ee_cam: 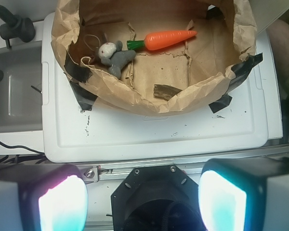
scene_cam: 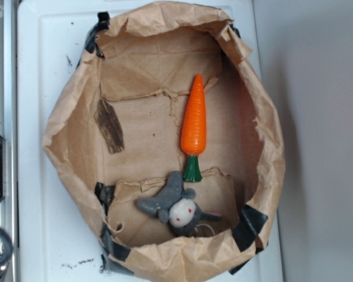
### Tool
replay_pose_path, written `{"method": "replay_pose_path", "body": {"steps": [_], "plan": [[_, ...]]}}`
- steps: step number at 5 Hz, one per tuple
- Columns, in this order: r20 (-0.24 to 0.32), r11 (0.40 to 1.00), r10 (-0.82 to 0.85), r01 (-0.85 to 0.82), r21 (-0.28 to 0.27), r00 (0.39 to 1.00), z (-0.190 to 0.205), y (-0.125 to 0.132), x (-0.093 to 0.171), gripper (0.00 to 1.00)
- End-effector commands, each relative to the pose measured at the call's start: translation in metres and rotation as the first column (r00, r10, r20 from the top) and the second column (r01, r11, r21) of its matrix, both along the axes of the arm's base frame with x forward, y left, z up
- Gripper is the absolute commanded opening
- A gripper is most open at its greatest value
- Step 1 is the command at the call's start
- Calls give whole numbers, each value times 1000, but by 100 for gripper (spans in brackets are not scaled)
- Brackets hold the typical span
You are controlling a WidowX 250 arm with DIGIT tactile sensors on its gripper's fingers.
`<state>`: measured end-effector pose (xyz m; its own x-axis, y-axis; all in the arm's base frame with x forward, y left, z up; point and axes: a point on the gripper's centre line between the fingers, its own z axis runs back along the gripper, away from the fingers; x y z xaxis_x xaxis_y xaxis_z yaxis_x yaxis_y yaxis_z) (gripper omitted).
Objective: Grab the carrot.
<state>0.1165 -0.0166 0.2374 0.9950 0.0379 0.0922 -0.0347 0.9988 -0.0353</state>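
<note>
Carrot position: carrot (scene_cam: 195, 117) lying flat on the floor of the brown paper nest (scene_cam: 59, 135), right of centre in the exterior frame, tip toward the top, green stem toward the bottom; in the wrist frame, top centre, tip pointing right.

Neighbour: grey-and-white plush animal (scene_cam: 176, 207) just below the stem, a leg close to the green end, contact impossible to call.

Pincer: gripper (ee_cam: 142, 202) wide open, nothing held, two pads filling the lower corners of the wrist frame, parked outside the nest and well apart from the carrot; absent from the exterior frame.

Step in hand: approach, not yet over the target.

Doing it well: clear the raised crumpled paper wall before descending; centre above the thick orange middle, away from the plush; turn the wrist to close across the short width, not along the length; expect a glossy, tapered body likely to squirt toward the tip under an off-centre squeeze.

Other clutter: dark wood scrap (scene_cam: 109, 126) at left of the nest, out of the way.

Support: white tray (scene_cam: 41, 235) under the nest, black tape at the corners.

Writing: none legible, no brand or label visible in either view.
</note>
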Motion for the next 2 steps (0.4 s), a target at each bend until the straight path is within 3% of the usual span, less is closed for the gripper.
{"method": "replay_pose_path", "body": {"steps": [1, 2], "plan": [[0, 1000, 0, 0, 0, 1000, 0, 0, 0, 100], [-43, 968, 247, -249, -31, 968, 1, -33, -5, 100]]}}
